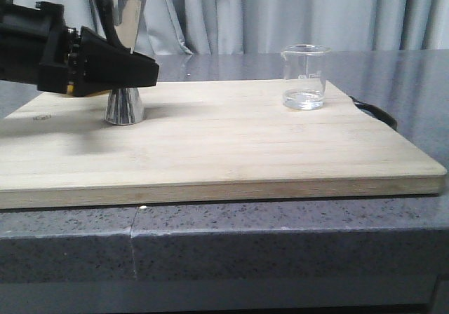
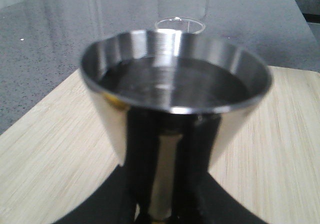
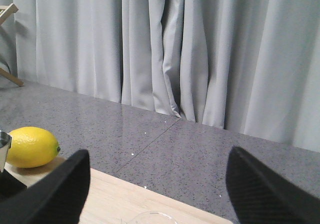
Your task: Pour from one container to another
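Observation:
The steel hourglass jigger stands on the left of the wooden board. My left gripper reaches in from the left and is shut on its waist. In the left wrist view the jigger's upper cup holds dark liquid nearly to the rim, and the black fingers press its narrow middle. The clear glass beaker stands upright at the board's back right with a little clear liquid in the bottom. My right gripper hangs open clear of the beaker. That gripper is outside the front view.
A yellow lemon lies on the board's far left corner. A black strap or handle sticks out at the board's right edge. Grey speckled counter surrounds the board, with grey curtains behind.

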